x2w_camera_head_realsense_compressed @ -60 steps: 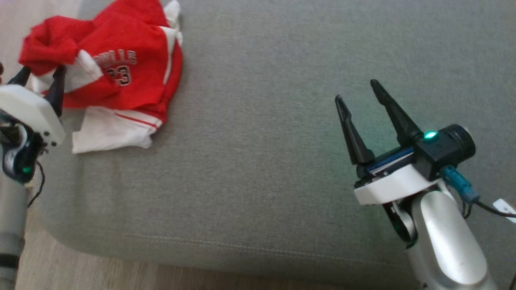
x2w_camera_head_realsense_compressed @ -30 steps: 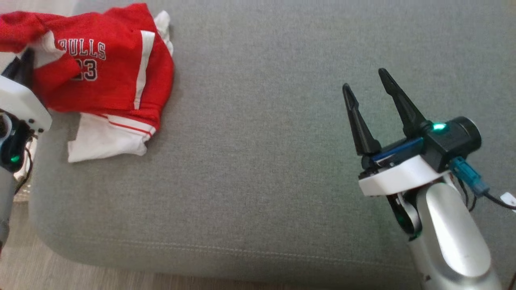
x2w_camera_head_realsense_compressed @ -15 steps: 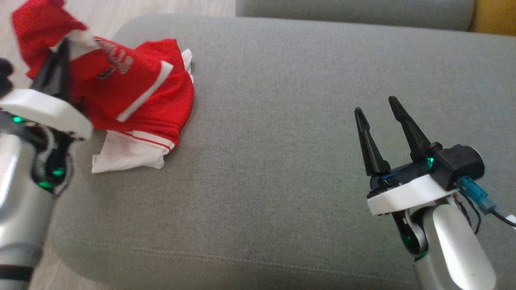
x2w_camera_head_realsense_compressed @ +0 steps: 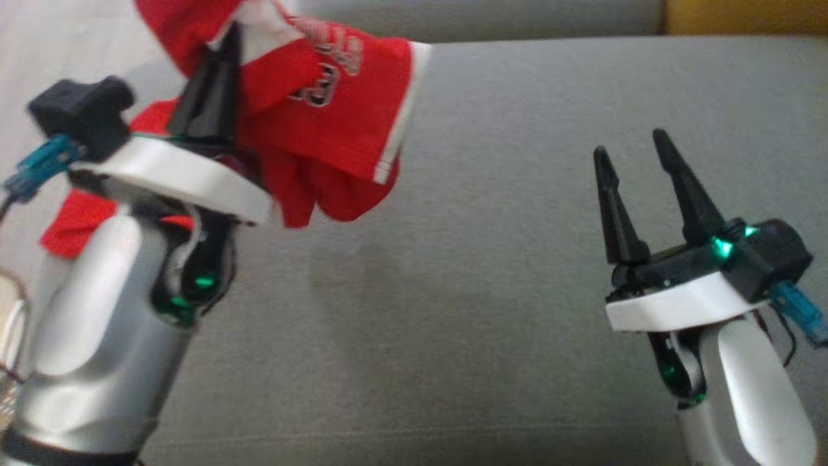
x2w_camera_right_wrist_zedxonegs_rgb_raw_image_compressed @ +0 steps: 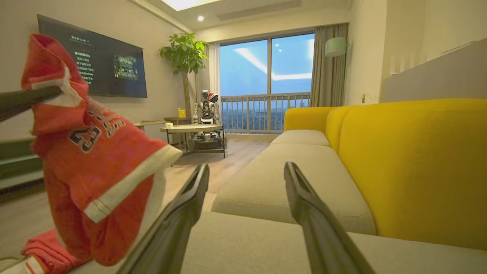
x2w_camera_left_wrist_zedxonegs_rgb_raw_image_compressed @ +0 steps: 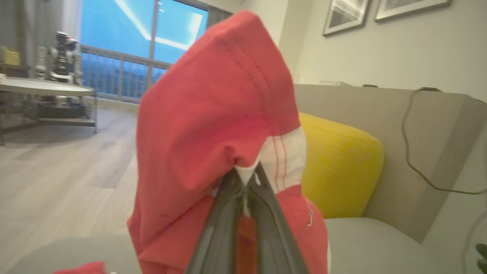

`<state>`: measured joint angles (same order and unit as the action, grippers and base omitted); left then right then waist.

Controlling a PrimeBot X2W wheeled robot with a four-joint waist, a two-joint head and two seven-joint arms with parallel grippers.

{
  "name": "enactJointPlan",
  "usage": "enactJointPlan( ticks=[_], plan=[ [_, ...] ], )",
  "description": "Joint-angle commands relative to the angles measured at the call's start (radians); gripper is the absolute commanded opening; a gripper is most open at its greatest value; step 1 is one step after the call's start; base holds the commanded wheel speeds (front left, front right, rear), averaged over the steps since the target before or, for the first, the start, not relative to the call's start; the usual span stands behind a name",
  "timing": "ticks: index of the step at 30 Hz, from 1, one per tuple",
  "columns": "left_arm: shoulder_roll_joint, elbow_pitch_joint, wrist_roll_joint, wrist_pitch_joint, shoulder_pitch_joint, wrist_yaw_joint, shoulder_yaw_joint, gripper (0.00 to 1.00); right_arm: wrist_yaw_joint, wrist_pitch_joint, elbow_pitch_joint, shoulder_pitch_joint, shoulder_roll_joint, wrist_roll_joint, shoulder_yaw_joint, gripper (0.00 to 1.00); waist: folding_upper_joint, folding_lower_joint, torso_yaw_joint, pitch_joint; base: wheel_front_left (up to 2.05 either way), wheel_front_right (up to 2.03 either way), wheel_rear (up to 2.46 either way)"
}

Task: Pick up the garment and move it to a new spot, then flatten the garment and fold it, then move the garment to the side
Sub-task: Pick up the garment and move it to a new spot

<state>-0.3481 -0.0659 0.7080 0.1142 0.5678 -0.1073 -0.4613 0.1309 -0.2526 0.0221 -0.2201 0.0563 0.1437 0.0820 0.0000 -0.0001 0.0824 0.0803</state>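
Note:
The garment [x2w_camera_head_realsense_compressed: 323,129] is a red jersey with white trim and the number 23. It hangs lifted above the left part of the grey sofa seat [x2w_camera_head_realsense_compressed: 453,291]. My left gripper [x2w_camera_head_realsense_compressed: 223,58] is shut on a fold near the garment's top, and in the left wrist view the dark fingers [x2w_camera_left_wrist_zedxonegs_rgb_raw_image_compressed: 224,213] meet at a pinch of red and white cloth [x2w_camera_left_wrist_zedxonegs_rgb_raw_image_compressed: 213,114]. A trailing red part [x2w_camera_right_wrist_zedxonegs_rgb_raw_image_compressed: 42,247] rests low at the seat's left end. My right gripper [x2w_camera_head_realsense_compressed: 631,145] stands open over the right of the seat, apart from the garment [x2w_camera_right_wrist_zedxonegs_rgb_raw_image_compressed: 95,160], with nothing between its fingers [x2w_camera_right_wrist_zedxonegs_rgb_raw_image_compressed: 190,201].
The seat's left edge drops to a wooden floor [x2w_camera_head_realsense_compressed: 65,39]. A yellow cushion [x2w_camera_right_wrist_zedxonegs_rgb_raw_image_compressed: 411,163] lines the sofa back. Farther off stand a round coffee table [x2w_camera_right_wrist_zedxonegs_rgb_raw_image_compressed: 192,129], a wall screen [x2w_camera_right_wrist_zedxonegs_rgb_raw_image_compressed: 95,61] and a cable [x2w_camera_left_wrist_zedxonegs_rgb_raw_image_compressed: 414,152] on the sofa back.
My left gripper has raised the garment off the seat and carried it up and to the right. The head camera has shifted too. The right gripper stays open but has risen and shifted somewhat.

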Motion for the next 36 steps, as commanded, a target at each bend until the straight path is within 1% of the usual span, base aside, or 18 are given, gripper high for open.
enactJointPlan(
  ticks=[1, 5, 6, 7, 9, 12, 16, 18, 21, 24, 26, 28, 29, 30, 32, 34, 36],
  plan=[
    [-0.005, 0.042, -0.004, -0.012, 0.086, -0.007, 0.022, 0.00, 0.000, -0.009, -0.054, -0.063, -0.006, 0.008, 0.015, 1.00, 0.0000, 0.0001, -0.076, 0.039, 0.00, 0.00, 0.00],
    [0.030, 0.026, -0.048, -0.012, 0.146, -0.021, -0.016, 0.00, 0.000, -0.009, -0.096, -0.092, -0.006, 0.020, 0.008, 1.00, 0.0000, 0.0001, -0.166, 0.083, 0.00, 0.00, 0.00],
    [0.030, 0.026, -0.048, -0.012, 0.146, -0.021, -0.016, 0.00, 0.000, -0.009, -0.096, -0.092, -0.006, 0.020, 0.008, 1.00, 0.0000, 0.0001, -0.166, 0.083, 0.00, 0.00, 0.00],
    [0.037, 0.014, -0.062, -0.004, 0.164, -0.029, -0.020, 0.00, 0.000, -0.009, -0.105, -0.099, -0.006, 0.024, 0.006, 1.00, 0.0000, 0.0001, -0.188, 0.092, 0.00, 0.00, 0.00],
    [0.051, -0.015, -0.089, 0.021, 0.195, -0.050, -0.018, 0.00, 0.000, -0.009, -0.121, -0.111, -0.006, 0.035, 0.006, 1.00, 0.0000, 0.0001, -0.231, 0.113, 0.00, 0.00, 0.00],
    [0.077, -0.072, -0.124, 0.077, 0.226, -0.096, -0.001, 0.00, 0.000, -0.009, -0.140, -0.117, -0.006, 0.050, 0.007, 1.00, 0.0000, 0.0001, -0.281, 0.140, 0.00, 0.00, 0.00],
    [0.132, -0.162, -0.186, 0.126, 0.231, -0.150, -0.017, 0.00, 0.000, -0.009, -0.156, -0.109, -0.006, 0.061, 0.014, 1.00, 0.0000, 0.0001, -0.320, 0.164, 0.00, 0.00, 0.00],
    [0.172, -0.213, -0.214, 0.136, 0.217, -0.161, -0.045, 0.00, 0.000, -0.009, -0.158, -0.104, -0.006, 0.060, 0.024, 1.00, 0.0000, 0.0001, -0.335, 0.171, 0.00, 0.00, 0.00],
    [0.237, -0.282, -0.243, 0.145, 0.191, -0.158, -0.090, 0.00, 0.000, -0.009, -0.159, -0.101, -0.006, 0.061, 0.033, 1.00, 0.0000, 0.0001, -0.351, 0.178, 0.00, 0.00, 0.00],
    [0.276, -0.307, -0.262, 0.147, 0.163, -0.157, -0.118, 0.00, 0.000, -0.009, -0.165, -0.101, -0.006, 0.070, 0.024, 1.00, 0.0000, 0.0001, -0.360, 0.180, 0.00, 0.00, 0.00],
    [0.288, -0.323, -0.273, 0.147, 0.140, -0.140, -0.162, 0.00, 0.000, -0.009, -0.168, -0.098, -0.006, 0.078, 0.015, 1.00, 0.0000, 0.0001, -0.359, 0.180, 0.00, 0.00, 0.00],
    [0.294, -0.363, -0.273, 0.147, 0.118, -0.110, -0.229, 0.00, 0.000, -0.009, -0.167, -0.095, -0.006, 0.080, 0.013, 1.00, 0.0000, 0.0001, -0.355, 0.176, 0.00, 0.00, 0.00],
    [0.296, -0.378, -0.265, 0.147, 0.110, -0.096, -0.257, 0.46, 0.000, -0.009, -0.165, -0.093, -0.006, 0.080, 0.011, 1.00, 0.0000, 0.0001, -0.351, 0.173, 0.00, 0.00, 0.00],
    [0.296, -0.390, -0.255, 0.145, 0.104, -0.080, -0.284, 1.00, 0.000, -0.009, -0.162, -0.091, -0.006, 0.079, 0.010, 1.00, 0.0000, 0.0001, -0.345, 0.170, 0.00, 0.00, 0.00],
    [0.297, -0.392, -0.226, 0.145, 0.099, -0.055, -0.331, 1.00, 0.000, -0.009, -0.156, -0.089, -0.006, 0.077, 0.007, 1.00, 0.0000, 0.0001, -0.332, 0.164, 0.00, 0.00, 0.00],
    [0.297, -0.389, -0.206, 0.145, 0.099, -0.046, -0.368, 1.00, 0.000, -0.009, -0.146, -0.088, -0.006, 0.070, 0.003, 1.00, 0.0000, 0.0001, -0.315, 0.156, 0.00, 0.00, 0.00],
    [0.298, -0.391, -0.185, 0.145, 0.105, -0.041, -0.405, 1.00, 0.000, -0.009, -0.133, -0.086, -0.006, 0.059, -0.005, 1.00, 0.0000, 0.0001, -0.282, 0.141, 0.00, 0.00, 0.00]
  ],
)
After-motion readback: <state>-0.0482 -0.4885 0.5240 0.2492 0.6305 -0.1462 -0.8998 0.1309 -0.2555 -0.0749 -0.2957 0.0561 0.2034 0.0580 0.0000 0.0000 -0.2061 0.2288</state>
